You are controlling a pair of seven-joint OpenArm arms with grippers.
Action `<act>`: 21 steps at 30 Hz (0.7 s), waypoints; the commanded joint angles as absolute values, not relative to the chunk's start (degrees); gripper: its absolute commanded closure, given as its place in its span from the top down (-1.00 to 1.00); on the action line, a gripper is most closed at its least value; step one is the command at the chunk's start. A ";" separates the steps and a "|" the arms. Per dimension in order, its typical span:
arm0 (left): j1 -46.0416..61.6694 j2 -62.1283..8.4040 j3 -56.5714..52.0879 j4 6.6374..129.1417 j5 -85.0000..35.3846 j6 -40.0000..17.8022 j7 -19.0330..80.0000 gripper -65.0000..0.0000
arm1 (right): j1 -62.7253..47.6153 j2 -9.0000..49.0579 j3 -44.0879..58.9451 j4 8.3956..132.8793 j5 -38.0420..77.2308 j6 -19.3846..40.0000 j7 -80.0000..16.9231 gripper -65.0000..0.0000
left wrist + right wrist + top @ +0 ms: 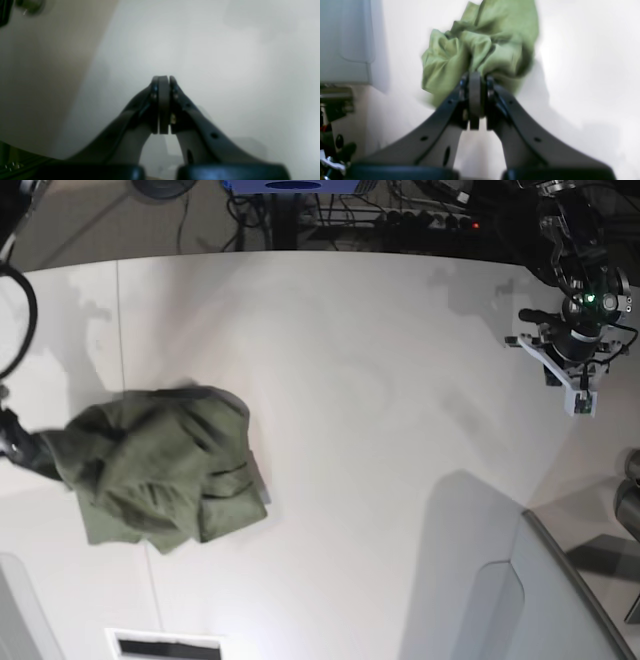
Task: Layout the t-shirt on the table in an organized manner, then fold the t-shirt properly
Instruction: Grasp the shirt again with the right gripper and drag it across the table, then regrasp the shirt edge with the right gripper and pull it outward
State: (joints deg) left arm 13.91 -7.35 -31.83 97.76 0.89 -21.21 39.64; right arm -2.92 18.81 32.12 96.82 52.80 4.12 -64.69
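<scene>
The olive-green t-shirt [160, 470] is a crumpled bunch on the left part of the white table [380, 410]. In the right wrist view my right gripper [477, 78] is shut on a fold of the t-shirt [482, 42], and the cloth bunches just beyond the fingertips. In the base view the right arm [20, 448] meets the shirt's left edge. My left gripper [163, 80] is shut with nothing between its pads, over bare table [225, 62]. The left arm [578, 330] is at the table's far right, well away from the shirt.
A grey angled panel [560, 600] stands at the front right and another grey panel [345, 42] sits beside the right arm. Cables and equipment [400, 210] lie beyond the curved far edge. A thin dark seam [122, 330] runs across the table's left side.
</scene>
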 commanded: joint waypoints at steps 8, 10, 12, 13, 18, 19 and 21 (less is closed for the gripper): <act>12.35 -7.87 -27.74 97.80 0.57 -21.05 38.29 -1.00 | -11.21 19.91 37.58 98.24 53.14 5.32 -59.21 -1.00; 12.35 -7.87 -27.74 97.63 0.57 -21.05 38.29 -1.00 | -12.44 20.18 41.71 96.84 53.14 5.32 -57.71 -1.00; 12.35 -8.04 -27.91 97.36 0.57 -21.05 38.29 -1.00 | -12.53 21.05 46.46 94.29 53.14 5.32 -57.89 -1.00; 12.35 -8.13 -28.09 97.36 0.57 -21.05 38.29 -1.00 | -12.53 21.58 48.22 92.62 53.14 5.32 -57.80 -1.00; 12.35 -8.31 -28.26 97.36 0.57 -21.05 38.20 -1.00 | -10.86 25.89 47.69 78.90 53.14 5.85 -57.19 -1.00; 12.26 -8.31 -28.00 97.36 0.57 -21.05 38.20 -1.00 | -9.71 26.95 45.49 76.18 53.14 5.85 -56.66 -1.00; 12.26 -8.31 -27.91 97.36 0.57 -21.05 38.20 -1.00 | -8.75 28.00 42.68 72.31 53.14 5.67 -54.55 -1.00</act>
State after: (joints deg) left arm 12.69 -7.62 -27.64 96.47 0.71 -21.47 39.27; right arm -9.04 26.20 41.93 71.02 52.42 5.30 -55.24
